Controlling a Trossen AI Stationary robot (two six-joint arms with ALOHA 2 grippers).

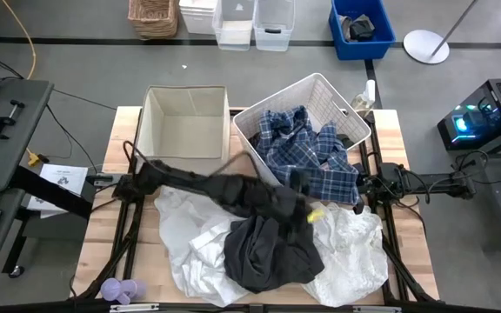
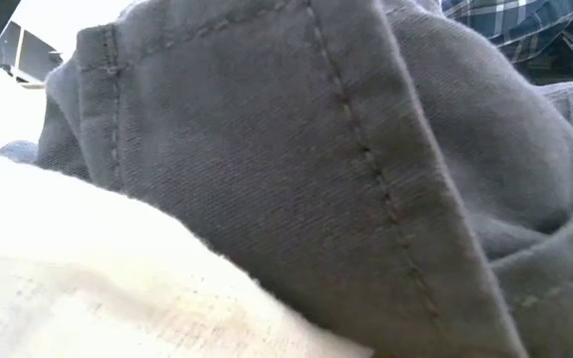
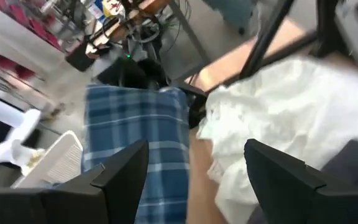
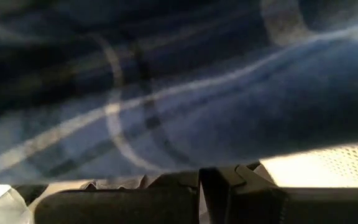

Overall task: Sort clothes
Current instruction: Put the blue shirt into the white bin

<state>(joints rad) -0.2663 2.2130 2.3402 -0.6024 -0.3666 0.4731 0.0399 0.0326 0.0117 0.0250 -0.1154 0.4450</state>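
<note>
Two arms over the pile. Left gripper (image 1: 307, 202) hangs just beside the white basket (image 1: 342, 109), at its near corner, fingers (image 3: 120, 171) spread wide, nothing between them. Plaid shirt (image 1: 307, 148) fills the basket and spills over that same corner, right under the gripper; dark grey garment (image 1: 268, 252) lies on the table just in front of the basket, flanked by two white garments (image 1: 190, 239) (image 1: 350, 252). Right gripper (image 4: 213, 186) sits at the basket's right side, plaid cloth draped over its camera; fingers look closed together, no grip visible. Beige bin (image 1: 185, 122) stands touching the basket's left side. Surface is a wooden table (image 1: 407, 191); grey floor with storage tubs beyond the basket.
</note>
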